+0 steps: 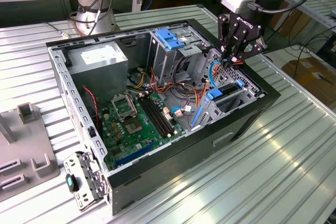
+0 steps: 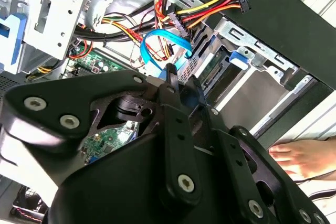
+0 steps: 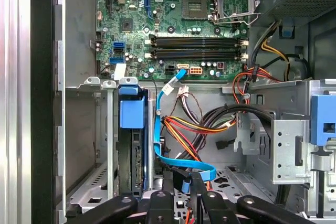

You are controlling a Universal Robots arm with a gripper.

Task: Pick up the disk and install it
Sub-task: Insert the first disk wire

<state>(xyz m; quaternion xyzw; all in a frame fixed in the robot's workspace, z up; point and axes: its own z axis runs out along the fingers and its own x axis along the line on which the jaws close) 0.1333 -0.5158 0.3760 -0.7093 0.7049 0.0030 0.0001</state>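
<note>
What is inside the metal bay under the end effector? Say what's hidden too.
The disk stands on edge in the bay, with a blue cable beside it. The end effector covers the end of the disk nearest it.

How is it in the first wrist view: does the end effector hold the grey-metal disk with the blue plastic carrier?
No, the disk stands in the metal drive bay, beside the end effector.
</note>
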